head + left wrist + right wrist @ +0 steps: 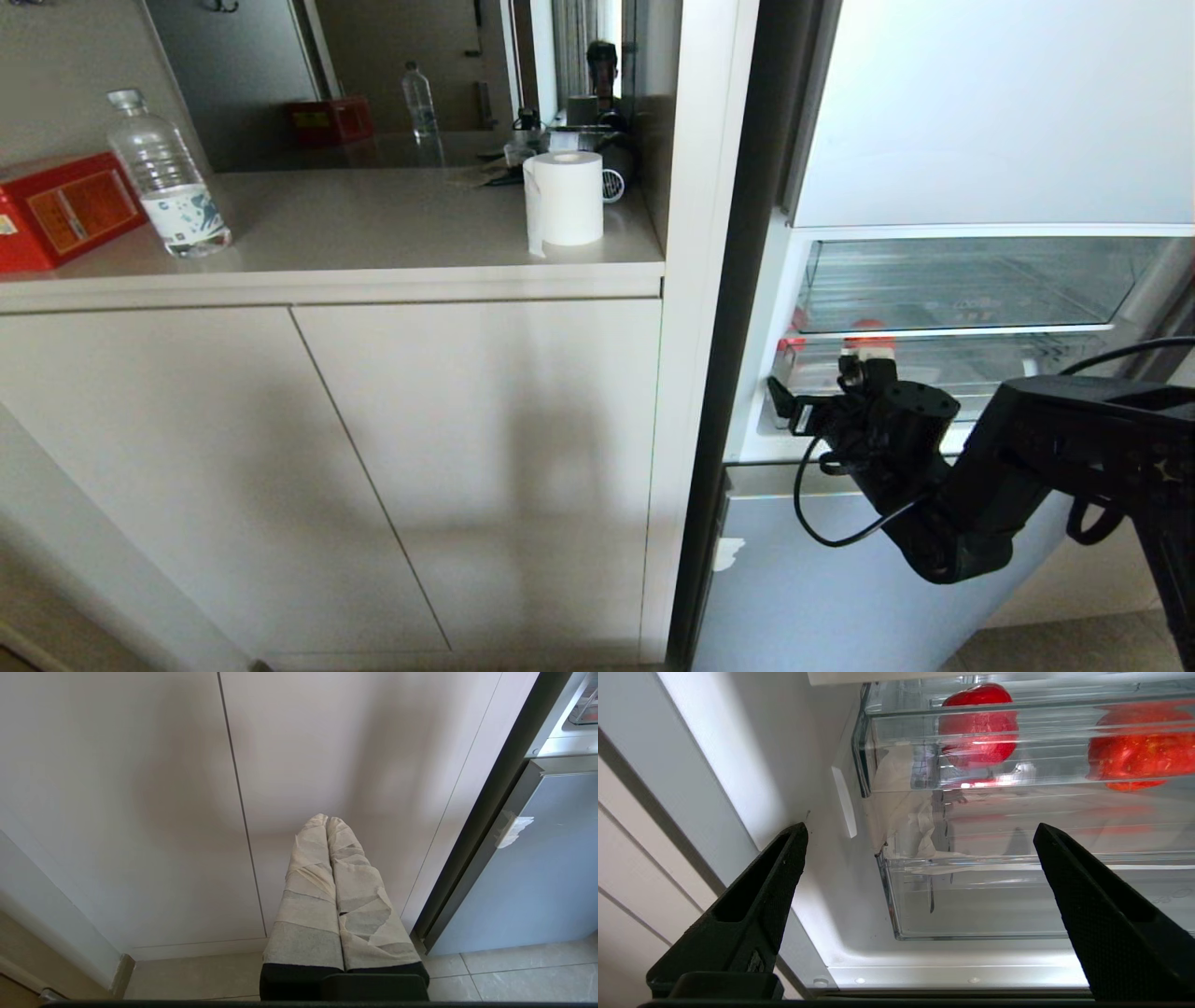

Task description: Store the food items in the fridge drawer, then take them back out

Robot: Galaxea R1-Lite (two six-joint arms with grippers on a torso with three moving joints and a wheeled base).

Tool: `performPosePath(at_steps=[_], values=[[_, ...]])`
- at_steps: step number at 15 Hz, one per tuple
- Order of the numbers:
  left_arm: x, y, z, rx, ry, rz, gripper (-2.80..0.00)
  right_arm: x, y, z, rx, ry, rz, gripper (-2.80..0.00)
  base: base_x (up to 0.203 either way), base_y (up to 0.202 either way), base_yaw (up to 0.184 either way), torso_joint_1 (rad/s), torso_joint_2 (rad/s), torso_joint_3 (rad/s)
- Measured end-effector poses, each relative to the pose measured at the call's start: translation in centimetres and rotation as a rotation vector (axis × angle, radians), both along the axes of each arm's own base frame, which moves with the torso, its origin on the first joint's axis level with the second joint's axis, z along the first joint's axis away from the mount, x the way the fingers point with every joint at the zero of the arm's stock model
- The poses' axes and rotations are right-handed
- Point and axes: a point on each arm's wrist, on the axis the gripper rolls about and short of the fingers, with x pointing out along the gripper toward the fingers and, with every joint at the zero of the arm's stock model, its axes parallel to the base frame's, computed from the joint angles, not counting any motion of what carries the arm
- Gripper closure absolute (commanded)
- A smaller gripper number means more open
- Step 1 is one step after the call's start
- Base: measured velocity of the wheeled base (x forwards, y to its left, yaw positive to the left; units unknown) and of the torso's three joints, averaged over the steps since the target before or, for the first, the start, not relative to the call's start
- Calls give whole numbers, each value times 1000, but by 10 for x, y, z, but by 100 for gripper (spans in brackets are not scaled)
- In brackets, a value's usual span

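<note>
The fridge [840, 579] stands open at the right, with two clear bins inside. The lower one is the fridge drawer [994, 896], and a crumpled white tape scrap sticks to its corner. Two glossy red food items [978, 723] [1139, 751] show through the clear walls above the drawer's lip. They lie in the upper bin. My right gripper [920, 828] is open and empty, just in front of the drawer's left end and apart from it. In the head view it [812, 383] hangs before the drawer. My left gripper [327, 819] is shut and parked low, facing the cabinets.
Beige cabinet doors [373, 467] fill the left under a counter. On the counter stand a water bottle [168, 177], a red box [61, 210] and a paper roll [565, 196]. The fridge's black side edge [719, 373] runs beside my right arm. Tile floor [514, 970] lies below.
</note>
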Motion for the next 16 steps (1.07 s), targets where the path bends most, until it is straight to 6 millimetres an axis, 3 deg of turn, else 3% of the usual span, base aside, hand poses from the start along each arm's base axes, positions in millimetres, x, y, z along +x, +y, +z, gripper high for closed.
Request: performPosePath(at_steps=[5, 6, 16], values=[[0, 0, 0, 0, 0, 0, 0, 6, 1, -1, 5, -16, -4, -280, 0, 0, 0, 0, 0, 0], [0, 0, 0, 0, 0, 0, 0, 7, 2, 0, 7, -21, -8, 0, 0, 0, 0, 0, 0, 0], [0, 0, 0, 0, 0, 1, 0, 7, 14, -5, 5, -17, -3, 0, 0, 0, 0, 0, 0, 0]])
